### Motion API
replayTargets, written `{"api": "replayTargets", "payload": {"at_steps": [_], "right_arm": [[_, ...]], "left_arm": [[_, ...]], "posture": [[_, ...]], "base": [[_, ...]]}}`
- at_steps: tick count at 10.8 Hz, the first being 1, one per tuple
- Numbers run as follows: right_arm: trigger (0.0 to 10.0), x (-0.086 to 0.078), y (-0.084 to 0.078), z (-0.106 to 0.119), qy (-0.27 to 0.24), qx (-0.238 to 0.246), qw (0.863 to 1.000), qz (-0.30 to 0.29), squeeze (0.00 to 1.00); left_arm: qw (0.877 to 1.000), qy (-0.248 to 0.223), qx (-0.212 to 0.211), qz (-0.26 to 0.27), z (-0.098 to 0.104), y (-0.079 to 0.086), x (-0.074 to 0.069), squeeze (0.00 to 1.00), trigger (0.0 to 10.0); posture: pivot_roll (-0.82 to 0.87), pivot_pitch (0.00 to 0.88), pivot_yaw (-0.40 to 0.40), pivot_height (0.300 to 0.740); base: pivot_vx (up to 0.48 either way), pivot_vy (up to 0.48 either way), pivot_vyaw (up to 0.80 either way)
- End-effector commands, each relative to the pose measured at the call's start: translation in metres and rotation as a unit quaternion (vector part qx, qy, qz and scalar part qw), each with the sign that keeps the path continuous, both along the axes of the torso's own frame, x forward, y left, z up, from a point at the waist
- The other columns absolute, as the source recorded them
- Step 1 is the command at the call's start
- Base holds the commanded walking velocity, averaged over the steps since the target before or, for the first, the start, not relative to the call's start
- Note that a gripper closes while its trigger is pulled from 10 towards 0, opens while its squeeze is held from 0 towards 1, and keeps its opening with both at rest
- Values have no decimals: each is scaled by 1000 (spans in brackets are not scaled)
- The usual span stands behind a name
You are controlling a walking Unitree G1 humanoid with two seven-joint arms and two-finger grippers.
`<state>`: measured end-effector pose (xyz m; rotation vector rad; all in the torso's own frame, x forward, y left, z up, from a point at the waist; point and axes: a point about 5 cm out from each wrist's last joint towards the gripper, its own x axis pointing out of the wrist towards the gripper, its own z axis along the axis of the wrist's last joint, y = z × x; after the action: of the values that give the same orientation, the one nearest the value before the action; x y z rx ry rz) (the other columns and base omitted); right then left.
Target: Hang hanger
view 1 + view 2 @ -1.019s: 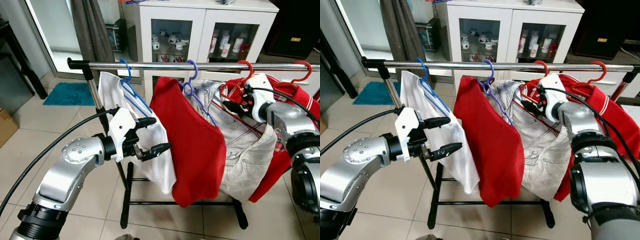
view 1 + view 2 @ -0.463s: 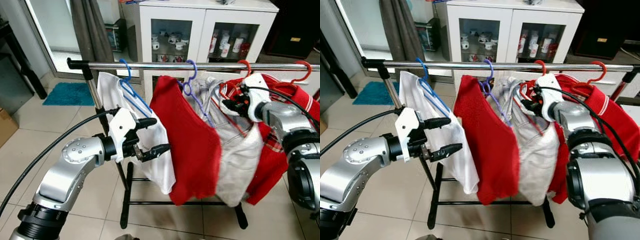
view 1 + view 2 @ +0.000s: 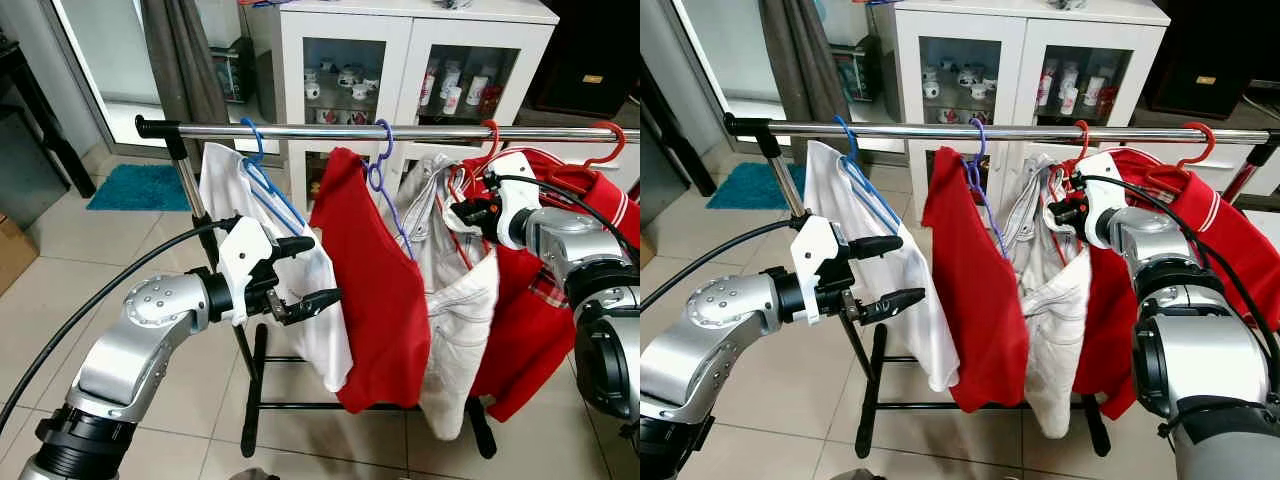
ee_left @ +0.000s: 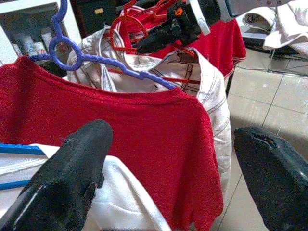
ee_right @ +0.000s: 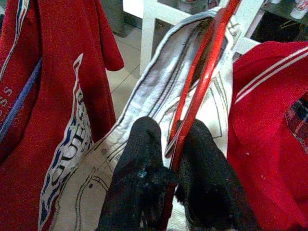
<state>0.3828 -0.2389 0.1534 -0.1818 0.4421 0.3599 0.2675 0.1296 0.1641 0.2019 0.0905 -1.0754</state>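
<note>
Red hanger [image 3: 478,172] hooks over the rail [image 3: 330,131] in our head view, right pincer [image 3: 462,212] just below. Our right wrist shows fingers [image 5: 144,159] clamped on it; tugging could unhook it. Left pincer [image 4: 173,183] gapes wide, empty, risking snagging shirts.

The rail [image 3: 320,131] is pretty packed: white shirt [image 3: 300,290], red tee [image 3: 385,300], pale jacket [image 3: 455,320] and red top [image 3: 545,300] are hung close together. A narrow gap is left between shirt and tee. Open floor [image 3: 60,290] is found left of the rack.
</note>
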Motion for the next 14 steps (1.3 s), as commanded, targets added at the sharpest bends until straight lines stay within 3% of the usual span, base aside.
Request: {"api": "replayTargets", "payload": {"at_steps": [1,5,8,10,12,14], "right_arm": [[0,3,3,6,-7,10,1000,-1,0],[0,5,3,8,-18,-11,1000,-6,0],[0,7,11,15,-79,11,997,15,0],[0,7,2,31,-139,35,990,10,0],[0,1,-9,46,-173,40,984,24,0],[0,-16,-5,21,-160,35,986,33,0]], "left_arm": [[1000,-13,8,-5,5,-2,3,0,10000],[1000,-19,17,4,5,0,7,0,10000],[999,-34,11,36,5,-1,13,0,10000],[996,-59,-3,61,11,-2,16,0,10000],[989,-49,-1,139,10,0,30,0,10000],[985,-56,-10,164,5,-6,32,0,10000]], "posture": [[-73,0,25,740],[-73,0,26,740],[-76,0,29,740],[-68,0,30,740],[-65,0,29,740],[-90,0,57,740]], "base": [[0,0,0],[0,0,0],[0,0,0],[0,0,0],[0,0,0],[0,0,0]]}}
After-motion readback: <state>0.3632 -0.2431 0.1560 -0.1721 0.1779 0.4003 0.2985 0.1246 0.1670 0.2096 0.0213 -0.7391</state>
